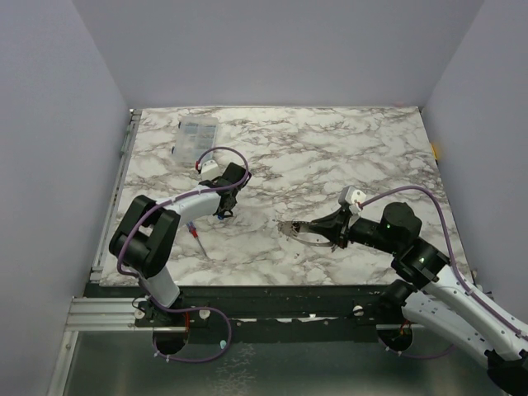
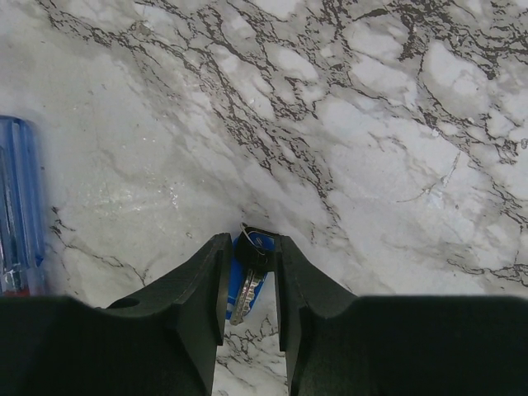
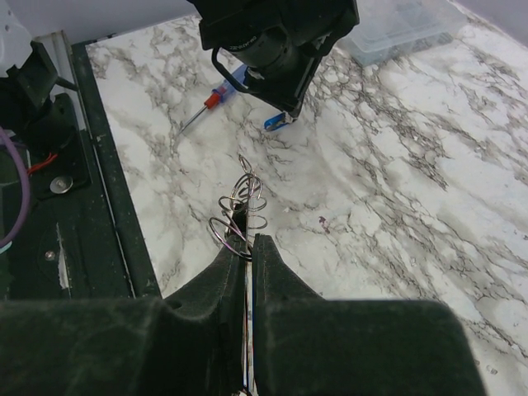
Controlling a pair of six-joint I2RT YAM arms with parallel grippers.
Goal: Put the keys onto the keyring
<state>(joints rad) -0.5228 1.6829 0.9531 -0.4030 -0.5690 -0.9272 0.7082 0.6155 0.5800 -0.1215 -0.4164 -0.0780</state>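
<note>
A small key (image 2: 246, 285) with a dark head, a blue tag and a thin ring sits between the fingers of my left gripper (image 2: 252, 241), which is closed narrowly on it just above the marble table. This gripper is at centre-left in the top view (image 1: 224, 211). My right gripper (image 3: 248, 243) is shut on the keyring (image 3: 245, 198), whose thin coiled metal loops stick out past the fingertips. In the top view the keyring (image 1: 294, 229) is held high over the table, to the right of the left gripper. The blue tag (image 3: 275, 124) also shows in the right wrist view.
A screwdriver (image 1: 195, 236) with a red and blue handle lies on the table near the left gripper; it also shows in the left wrist view (image 2: 18, 214). A clear plastic box (image 1: 195, 136) stands at the back left. The table's dark front edge (image 3: 107, 190) is close to the right gripper.
</note>
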